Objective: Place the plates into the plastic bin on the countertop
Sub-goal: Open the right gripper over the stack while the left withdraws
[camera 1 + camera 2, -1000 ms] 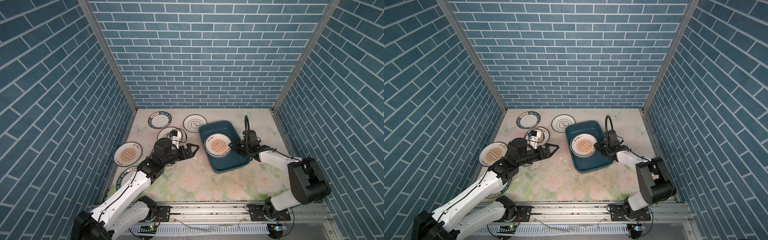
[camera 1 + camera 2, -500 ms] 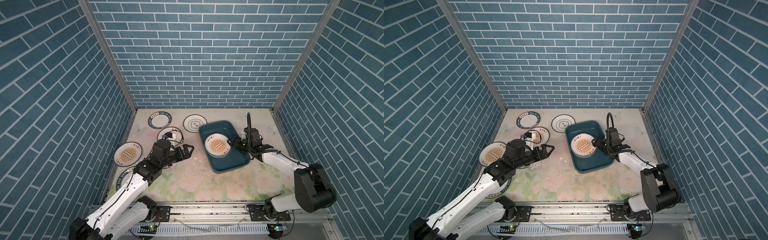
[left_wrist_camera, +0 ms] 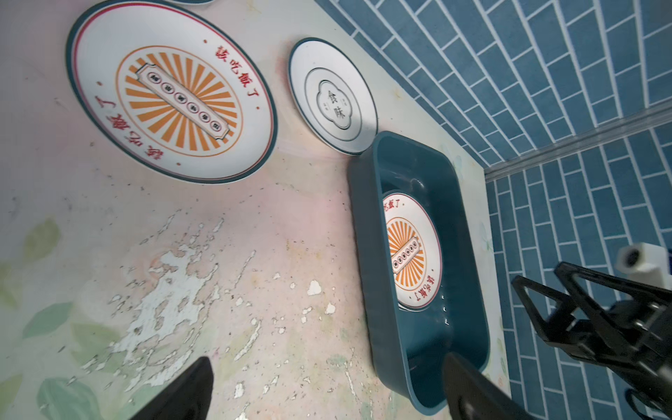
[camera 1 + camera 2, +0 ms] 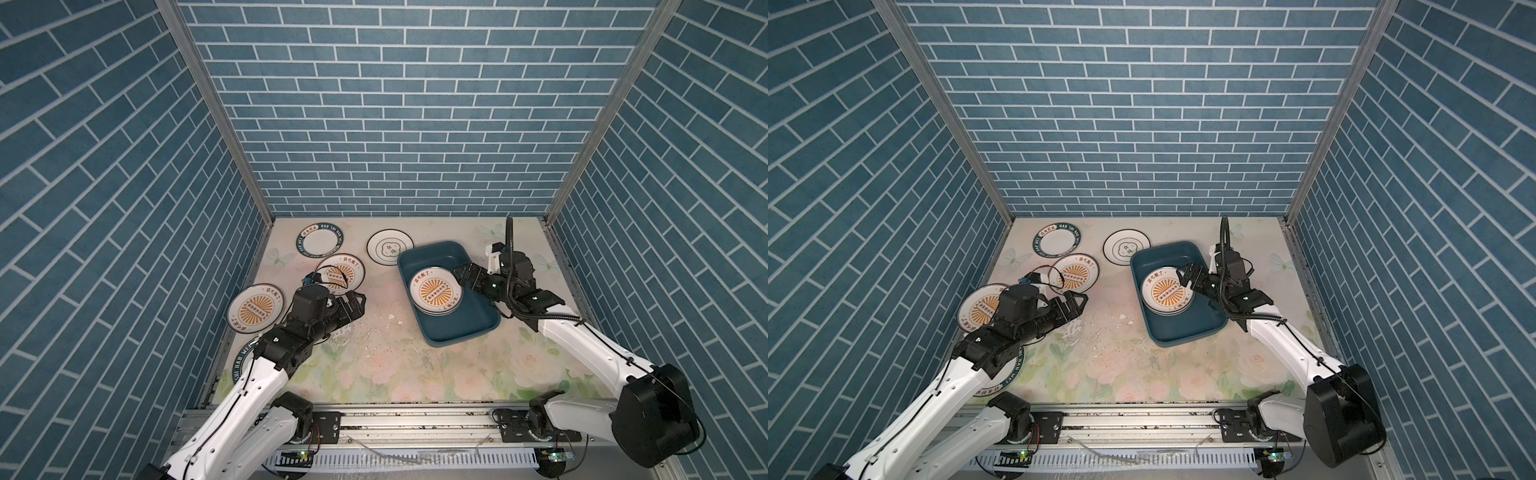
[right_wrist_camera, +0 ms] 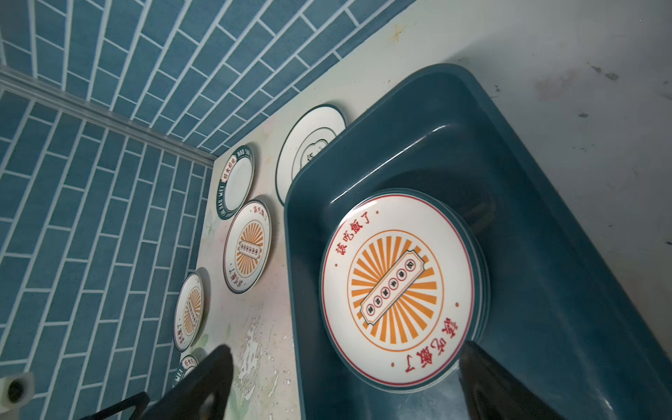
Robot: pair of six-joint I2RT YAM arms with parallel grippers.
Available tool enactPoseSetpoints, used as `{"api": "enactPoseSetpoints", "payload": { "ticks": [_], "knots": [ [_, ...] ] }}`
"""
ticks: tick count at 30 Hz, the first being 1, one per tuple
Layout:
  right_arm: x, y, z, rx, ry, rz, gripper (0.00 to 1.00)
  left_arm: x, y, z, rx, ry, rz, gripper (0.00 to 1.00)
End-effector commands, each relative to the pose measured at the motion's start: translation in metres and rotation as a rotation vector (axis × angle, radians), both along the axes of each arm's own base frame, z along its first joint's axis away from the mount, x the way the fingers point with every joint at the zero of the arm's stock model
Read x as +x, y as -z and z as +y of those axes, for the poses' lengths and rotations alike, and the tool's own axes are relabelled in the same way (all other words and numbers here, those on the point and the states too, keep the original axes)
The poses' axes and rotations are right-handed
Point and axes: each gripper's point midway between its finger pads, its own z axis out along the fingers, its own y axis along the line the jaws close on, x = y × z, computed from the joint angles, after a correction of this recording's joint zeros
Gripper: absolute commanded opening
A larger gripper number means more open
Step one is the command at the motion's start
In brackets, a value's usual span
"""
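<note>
on the flowered bench, at the near left edge, the near teal-lettered plate lies mostly hidden under the left arm. just beyond it the left sunburst plate lies flat close to the left wall. further back, the far teal-lettered plate sits near the far left corner. just in front of it and a little to the right lies the middle sunburst plate, its near edge crossed by the left wrist's cable in both top views. the left tool hovers over bare bench just in front of that plate, jaws spread wide with nothing between them. the left wrist view shows its fingers well apart above worn, flaking print. to the right, the cloud-outline plate lies at the back, its edge right against the far left corner of the bin. the teal bin sits angled on the bench, right of centre. it holds a stack of plates lying flat near its middle, a sunburst one on top; its near end is bare. the right tool hangs at the stack's right edge, by the bin's right wall, jaws wide and gripping nothing. in the right wrist view its fingers stand either side of the stack's rim; whether one touches it i cannot tell.
</note>
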Motion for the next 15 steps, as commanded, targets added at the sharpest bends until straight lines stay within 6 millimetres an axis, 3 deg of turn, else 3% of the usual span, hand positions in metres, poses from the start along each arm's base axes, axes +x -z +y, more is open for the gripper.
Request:
{"api": "enactPoseSetpoints", "payload": {
  "ticks": [1,8,15],
  "knots": [
    [-0.003,-0.021,0.008,-0.02,-0.045,-0.069,0.98,-0.007,0.025,0.022,0.02,-0.092,0.083,1.0],
    [-0.005,-0.021,0.015,-0.011,-0.07,-0.074,0.98,-0.026,0.042,0.07,0.093,-0.262,0.148,1.0],
    [-0.007,-0.023,0.018,0.001,-0.081,-0.079,0.98,-0.06,0.055,0.151,0.26,-0.553,0.253,1.0]
  ]
}}
